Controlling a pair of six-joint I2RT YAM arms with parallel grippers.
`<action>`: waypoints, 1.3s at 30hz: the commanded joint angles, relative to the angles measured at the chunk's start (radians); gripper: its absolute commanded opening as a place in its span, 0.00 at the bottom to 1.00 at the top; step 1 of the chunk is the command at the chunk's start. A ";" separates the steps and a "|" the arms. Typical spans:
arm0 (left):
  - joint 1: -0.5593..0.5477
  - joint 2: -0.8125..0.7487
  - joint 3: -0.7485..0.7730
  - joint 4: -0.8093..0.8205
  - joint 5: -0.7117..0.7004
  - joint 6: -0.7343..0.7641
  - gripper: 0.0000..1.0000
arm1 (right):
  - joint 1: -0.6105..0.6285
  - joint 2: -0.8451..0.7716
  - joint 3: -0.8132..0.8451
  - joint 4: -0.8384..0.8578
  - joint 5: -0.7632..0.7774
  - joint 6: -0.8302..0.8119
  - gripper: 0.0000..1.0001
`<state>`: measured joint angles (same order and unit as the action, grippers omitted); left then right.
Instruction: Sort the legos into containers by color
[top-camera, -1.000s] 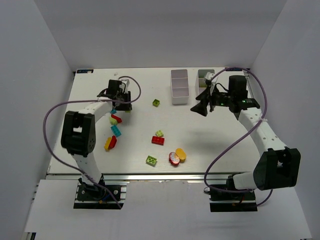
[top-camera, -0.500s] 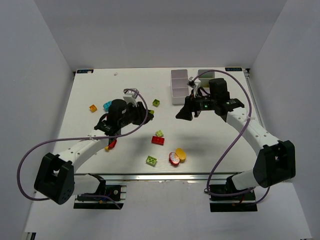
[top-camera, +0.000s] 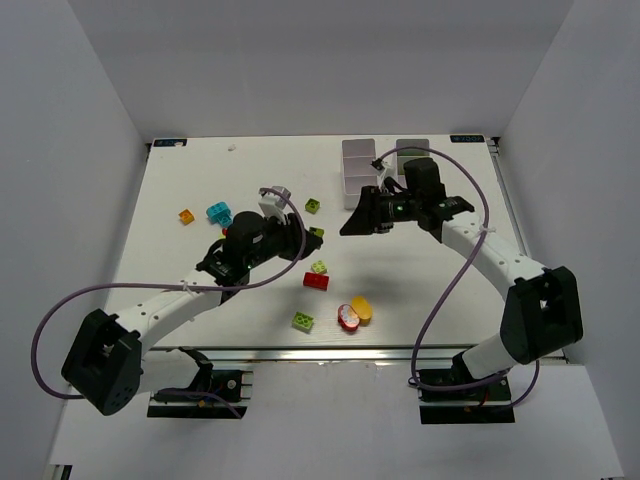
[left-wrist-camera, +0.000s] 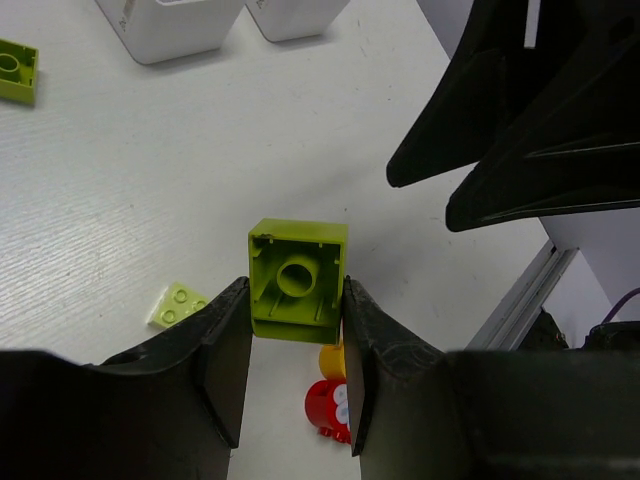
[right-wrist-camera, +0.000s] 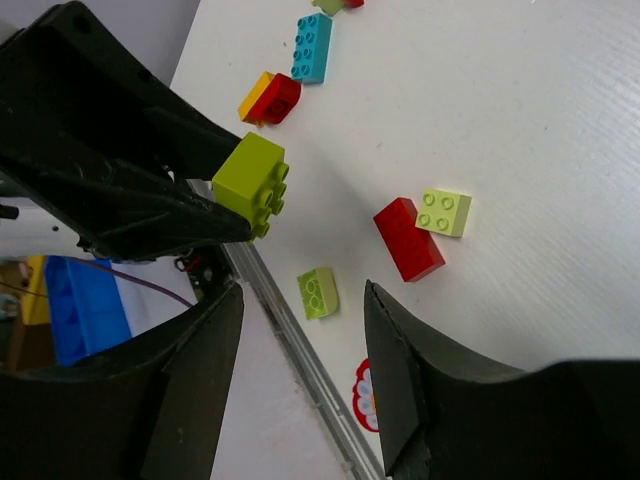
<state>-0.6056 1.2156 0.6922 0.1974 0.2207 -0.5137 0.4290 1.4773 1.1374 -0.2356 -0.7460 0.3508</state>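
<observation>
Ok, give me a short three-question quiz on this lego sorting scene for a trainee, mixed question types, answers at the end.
1. True or false: the left gripper is shut on a lime-green square plastic brick.
2. Multiple choice: the right gripper is
A. open and empty
B. shut on an orange brick
C. shut on a cyan brick
3. Short answer: in the right wrist view, the flat pale-lime brick lies against a longer rectangular brick. What colour is it?

Key:
1. True
2. A
3. Red: it is the red brick.
</observation>
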 joint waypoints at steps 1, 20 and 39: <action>-0.014 -0.007 -0.003 0.034 -0.012 0.014 0.17 | 0.017 0.015 0.058 0.038 -0.006 0.117 0.57; -0.069 0.041 0.017 0.042 -0.032 0.061 0.18 | 0.065 0.100 0.071 0.105 0.043 0.290 0.67; -0.112 0.055 0.033 0.060 -0.055 0.058 0.18 | 0.085 0.124 0.024 0.120 0.071 0.298 0.56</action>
<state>-0.7090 1.2808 0.6952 0.2333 0.1791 -0.4667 0.5011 1.6188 1.1732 -0.1490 -0.6750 0.6319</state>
